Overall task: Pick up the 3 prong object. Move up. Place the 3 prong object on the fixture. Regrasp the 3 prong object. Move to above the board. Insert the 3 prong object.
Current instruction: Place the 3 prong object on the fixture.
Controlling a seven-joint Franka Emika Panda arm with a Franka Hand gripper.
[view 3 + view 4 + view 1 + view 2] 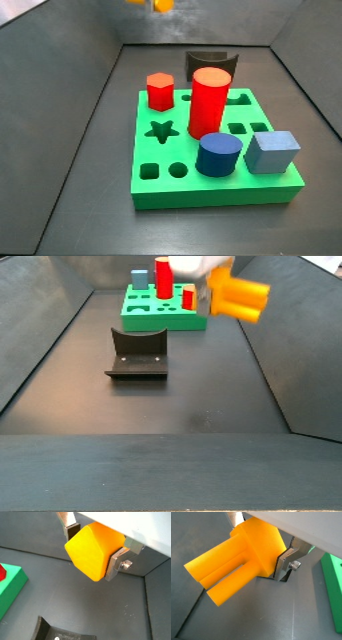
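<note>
End effector grips the 3 prong object (glossy yellow-orange, stubby prongs) aloft.

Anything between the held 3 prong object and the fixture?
Nothing visible. The gripper holds the 3 prong object raised above the floor, right of the fixture in a side view. Bare grey floor lies between them; the board sits farther back.
</note>
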